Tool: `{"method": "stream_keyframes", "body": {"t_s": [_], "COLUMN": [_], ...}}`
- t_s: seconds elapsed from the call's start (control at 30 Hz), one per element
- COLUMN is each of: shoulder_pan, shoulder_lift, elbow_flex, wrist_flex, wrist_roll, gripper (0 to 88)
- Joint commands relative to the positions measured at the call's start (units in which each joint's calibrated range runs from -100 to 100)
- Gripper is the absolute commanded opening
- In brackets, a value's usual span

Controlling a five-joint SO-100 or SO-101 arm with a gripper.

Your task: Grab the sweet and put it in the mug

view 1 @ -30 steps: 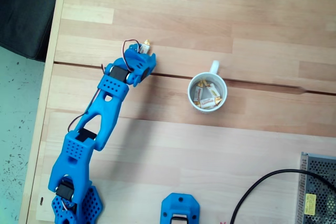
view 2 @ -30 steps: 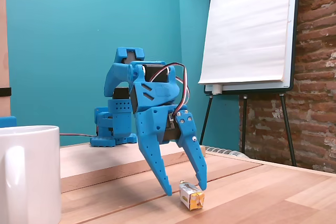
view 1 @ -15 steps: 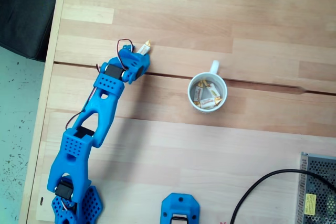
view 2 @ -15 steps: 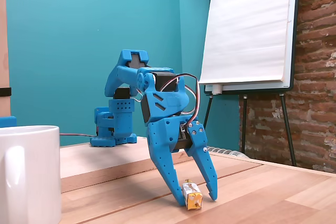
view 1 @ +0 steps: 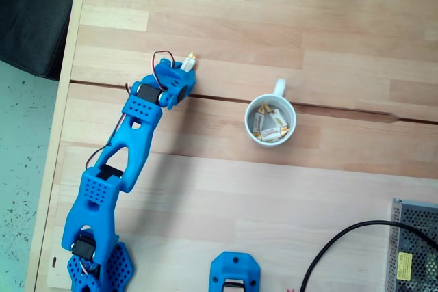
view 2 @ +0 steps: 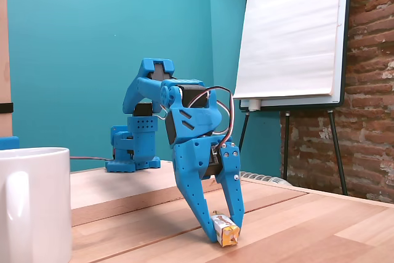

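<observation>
Fingers (view 2: 223,233) squeezed onto the sweet (view 2: 226,233), tips down on the wooden worktop (view 1: 226,189). Sweet (view 1: 188,63) lying at ten o'clock from the white mug (view 1: 271,122), well apart. More sweets inside the mug.

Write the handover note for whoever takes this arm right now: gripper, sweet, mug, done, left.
Gripper: blue two-finger gripper, tips down at the table, fingers closed against the sweet.
Sweet: tiny white-wrapped candy with golden-orange ends, on the pale wooden table, not lifted.
Mug: small round white ceramic mug, to the right of the gripper in the top-down fixed view, apart from it; it holds several similar sweets.
Done: reach and grip.
Left: lift, carry over the mug, release.
</observation>
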Motion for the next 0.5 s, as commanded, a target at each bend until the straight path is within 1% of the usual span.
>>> {"method": "stream_keyframes", "body": {"t_s": [0.0,0.17,0.3,0.47], "shoulder_pan": [-0.2,1.5,3.7,7.5], "shoulder_lift": [-2.2,-11.2,-21.7,-32.7], "elbow_flex": [-3.4,-3.9,-3.6,-3.4], "wrist_flex": [-1.0,0.0,0.0,0.0], "wrist_roll": [-0.1,-0.4,-2.2,-3.3], "gripper": [4.1,3.2,3.2,3.2]}}
